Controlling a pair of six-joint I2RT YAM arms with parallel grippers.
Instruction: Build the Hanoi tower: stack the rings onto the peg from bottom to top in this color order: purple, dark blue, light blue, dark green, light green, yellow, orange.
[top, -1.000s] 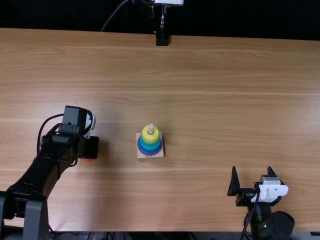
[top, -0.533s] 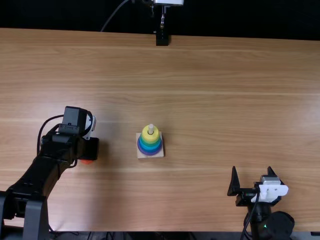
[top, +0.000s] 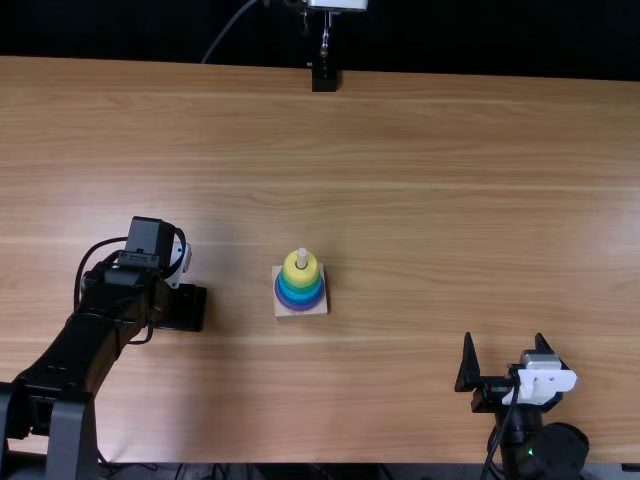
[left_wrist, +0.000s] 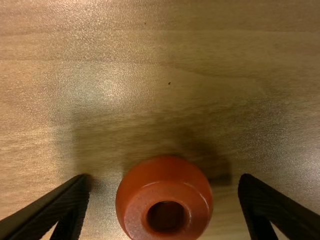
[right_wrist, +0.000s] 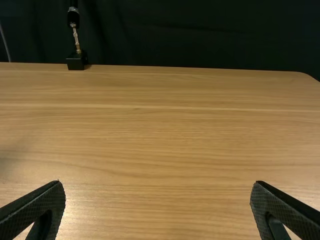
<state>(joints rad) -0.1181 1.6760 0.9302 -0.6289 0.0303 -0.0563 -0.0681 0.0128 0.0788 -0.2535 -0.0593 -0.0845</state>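
Jaws of the left gripper (left_wrist: 166, 180) stand open, with the orange ring (left_wrist: 162, 192) between them, resting on the table (left_wrist: 210, 65). In the top view, the end of the left arm (top: 110, 310) has just shifted slightly toward the near edge, so it is probably aligning for the grasp. Only this ring remains, since the yellow ring (top: 290, 268) already tops the stack on the peg (top: 302, 257). The right gripper (top: 503, 336) is open, too.

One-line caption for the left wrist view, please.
Left gripper with its fingers open around the orange ring, which lies on the wooden table.
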